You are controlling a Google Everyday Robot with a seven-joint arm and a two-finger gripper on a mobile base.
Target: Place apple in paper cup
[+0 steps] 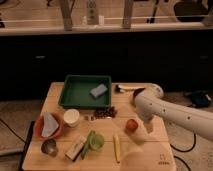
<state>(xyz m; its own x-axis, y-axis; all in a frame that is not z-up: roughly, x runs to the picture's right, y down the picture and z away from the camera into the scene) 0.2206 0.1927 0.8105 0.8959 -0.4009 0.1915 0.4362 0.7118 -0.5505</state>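
**One arm, one apple, one paper cup: quick look at the worktop**

The white arm comes in from the right edge, runs up and left to a rounded joint near the back right of the worktop (56,95), then bends and drops straight down. The gripper (144,126) hangs at the end of that drop, just to the right of the apple (131,125). Honestly I can't tell whether it's wide or narrow from this angle, or whether it's touching the fruit. The apple sits on the wood, right of centre.

Head count:
- 1 apple
- 1 paper cup (71,117), white, standing upright near the left, well apart from the apple, just in front of the tray's near left corner
- 1 green tray (75,92) at the back, with 1 grey-blue sponge (98,91) in it
- 1 orange bowl (39,127) just left of the paper cup, something pale blue inside
- 1 light green cup (96,141) near the front
- 1 long yellow piece (117,147) right of the green cup
- 1 small dark round thing (49,147) at front left
- a scatter of dark bits (105,113) between tray and apple, too small to count
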